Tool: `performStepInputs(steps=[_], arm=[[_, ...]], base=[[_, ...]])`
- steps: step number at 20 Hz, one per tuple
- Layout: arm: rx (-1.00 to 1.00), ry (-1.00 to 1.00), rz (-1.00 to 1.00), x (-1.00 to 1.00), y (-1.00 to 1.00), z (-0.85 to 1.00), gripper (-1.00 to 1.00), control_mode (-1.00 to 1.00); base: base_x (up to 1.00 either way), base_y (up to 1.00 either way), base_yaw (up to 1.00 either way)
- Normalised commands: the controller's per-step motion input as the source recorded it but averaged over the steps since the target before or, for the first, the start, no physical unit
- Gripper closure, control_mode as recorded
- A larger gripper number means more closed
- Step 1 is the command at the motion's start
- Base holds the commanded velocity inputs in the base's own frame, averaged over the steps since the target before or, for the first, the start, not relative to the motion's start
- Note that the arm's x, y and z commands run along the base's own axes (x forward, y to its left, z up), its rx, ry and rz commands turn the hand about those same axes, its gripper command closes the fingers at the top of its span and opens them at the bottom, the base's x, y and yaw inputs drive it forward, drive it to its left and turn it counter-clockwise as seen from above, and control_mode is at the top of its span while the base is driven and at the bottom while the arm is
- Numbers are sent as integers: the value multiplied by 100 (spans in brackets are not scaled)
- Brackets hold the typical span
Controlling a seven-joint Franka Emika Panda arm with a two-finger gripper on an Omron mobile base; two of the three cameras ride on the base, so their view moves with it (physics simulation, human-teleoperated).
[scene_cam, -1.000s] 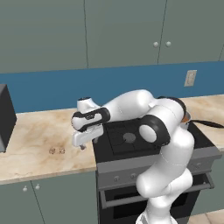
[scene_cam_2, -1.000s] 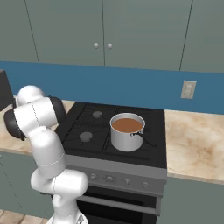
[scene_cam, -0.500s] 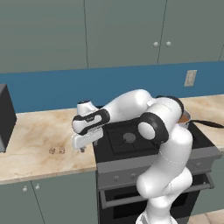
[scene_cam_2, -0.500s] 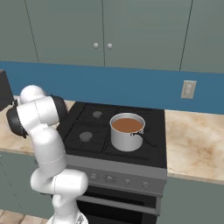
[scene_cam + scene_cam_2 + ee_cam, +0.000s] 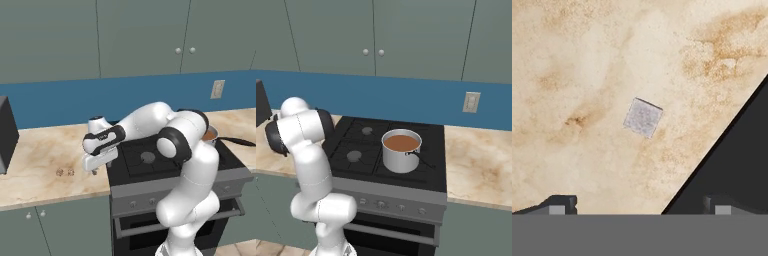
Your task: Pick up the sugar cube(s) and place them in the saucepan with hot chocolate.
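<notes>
Down by the stove's left edge, the gripper hangs low over the marble counter, fingers spread wide and holding nothing. One sugar cube sits straight below it; two more cubes lie near. The saucepan of hot chocolate stands on the stove.

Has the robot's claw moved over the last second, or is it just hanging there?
Yes. The two-finger gripper has sunk closer to the beige marbled countertop, beside the black stove's left edge, above a small grey speckled sugar cube.
</notes>
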Motion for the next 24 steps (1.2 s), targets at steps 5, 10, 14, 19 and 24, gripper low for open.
performStepInputs(steps=[5,10,14,19,24], arm=[[0,0,0,14,2,0,-100,-100],[0,0,0,20,14,-1,-100,-100],[0,0,0,20,18,-10,-100,-100],[0,0,0,17,12,-20,-100,-100],[0,0,0,13,0,-20,-100,-100]], base=[[0,0,0],[0,0,0],[0,0,0],[0,0,0],[0,0,0]])
